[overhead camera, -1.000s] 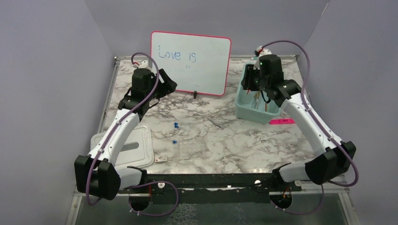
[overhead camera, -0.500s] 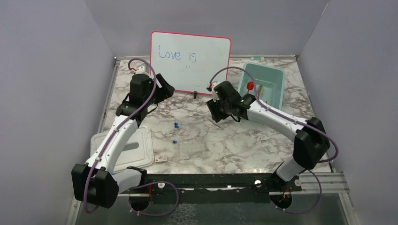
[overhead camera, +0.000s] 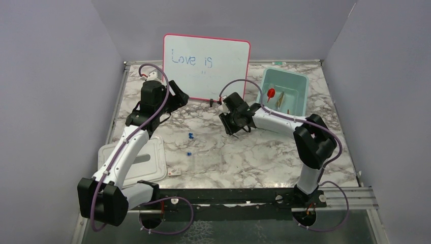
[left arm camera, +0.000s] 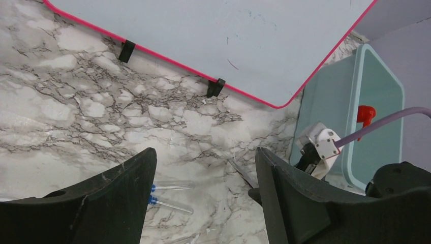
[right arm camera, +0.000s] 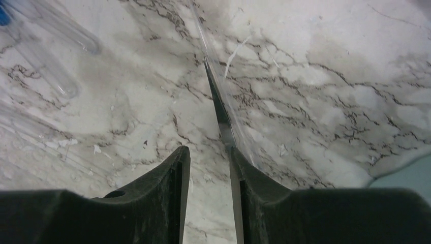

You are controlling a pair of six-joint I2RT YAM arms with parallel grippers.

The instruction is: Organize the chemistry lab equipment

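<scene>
**Progress:** partway, by my judgement.

**Already binned**
- The teal bin, one, is sitting at 2 o'clock on the table.
- It is holding one clear squeeze bottle with red nozzle.
- It is also holding brown-handled tools, seemingly two.

**Lying loose**
- The metal tongs, one pair, are lying just right of table centre.
- The blue-capped tubes are lying at 9 o'clock of the tongs, at least two; the exact count is unclear.
- The beaker and rack are not showing clearly.

**Grippers**
- The right gripper is hanging over the tongs with its claw narrowed around the blade. A gap is showing on one side, so it is not yet pinching.
- The left gripper is hovering at 10 o'clock with its claw spread wide, carrying nothing.

**Other**
- One whiteboard is standing at 12 o'clock.
- One white lid is lying at 8 o'clock.
</scene>
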